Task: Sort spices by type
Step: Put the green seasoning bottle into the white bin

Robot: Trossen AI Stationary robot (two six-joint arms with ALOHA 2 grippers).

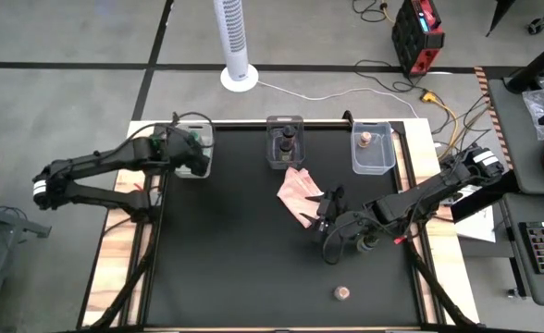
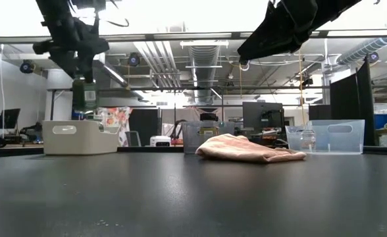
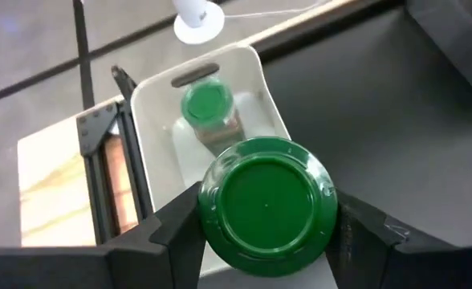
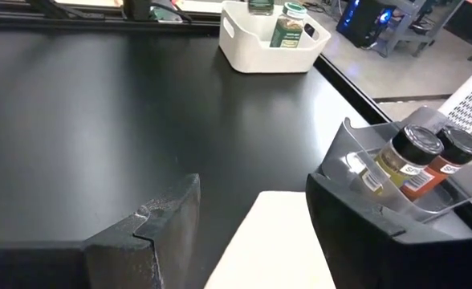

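Left wrist view | left gripper (image 3: 268, 233) clamps green-lidded jar (image 3: 266, 207) upright, directly above white bin (image 3: 264, 88) holding its match (image 3: 206, 104) | right gripper (image 4: 252, 217) empty, jaws parted.

Some text reads clearly (dark letters on both black-lidded jars' white labels start "SP").
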